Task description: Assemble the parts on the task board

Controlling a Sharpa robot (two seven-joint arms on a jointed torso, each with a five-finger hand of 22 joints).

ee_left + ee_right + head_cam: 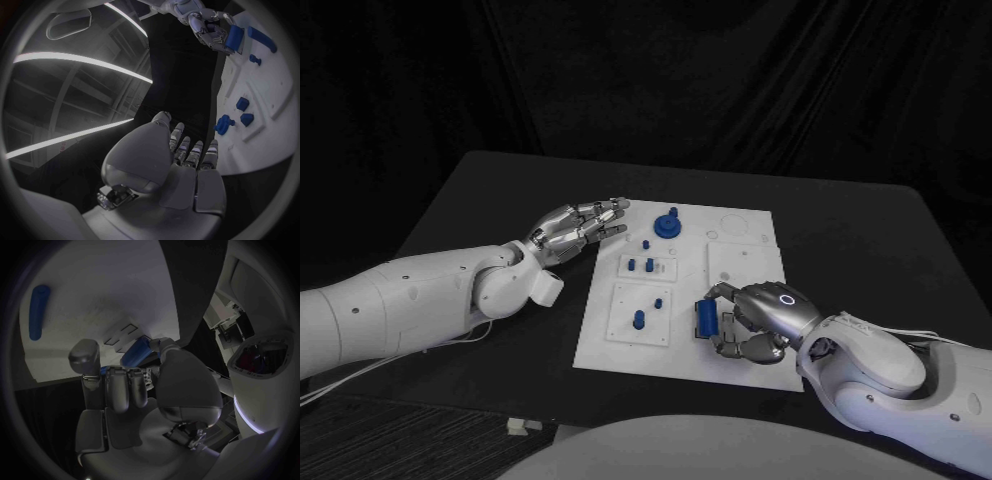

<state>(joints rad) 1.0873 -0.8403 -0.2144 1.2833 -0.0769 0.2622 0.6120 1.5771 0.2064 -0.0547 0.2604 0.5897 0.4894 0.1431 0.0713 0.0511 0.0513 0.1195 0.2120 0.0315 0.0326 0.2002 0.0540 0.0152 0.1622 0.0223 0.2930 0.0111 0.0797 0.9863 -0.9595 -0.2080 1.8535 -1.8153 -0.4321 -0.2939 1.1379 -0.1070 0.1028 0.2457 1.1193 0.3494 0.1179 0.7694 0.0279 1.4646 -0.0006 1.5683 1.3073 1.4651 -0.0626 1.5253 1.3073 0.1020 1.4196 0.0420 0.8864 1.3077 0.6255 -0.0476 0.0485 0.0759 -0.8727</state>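
Observation:
The white task board (737, 216) lies in the middle of the black table. My right hand (764, 316) sits over the board's near right part and grips a blue cylinder (708, 320) between thumb and fingers. The same cylinder (135, 354) appears in the right wrist view, held by my right hand (130, 386). My left hand (581, 226) hovers at the board's far left edge, fingers stretched out and holding nothing. A round blue knob (669, 226) stands near its fingertips. Four small blue pegs (643, 265) and an oblong blue piece (639, 320) sit on the board's left half.
In the left wrist view, my left hand (182, 159) reaches toward the board (269, 120), with blue parts (223, 124) just beyond its fingers. A long blue piece (39, 312) stands upright on the board ahead of my right hand. Bare black table surrounds the board.

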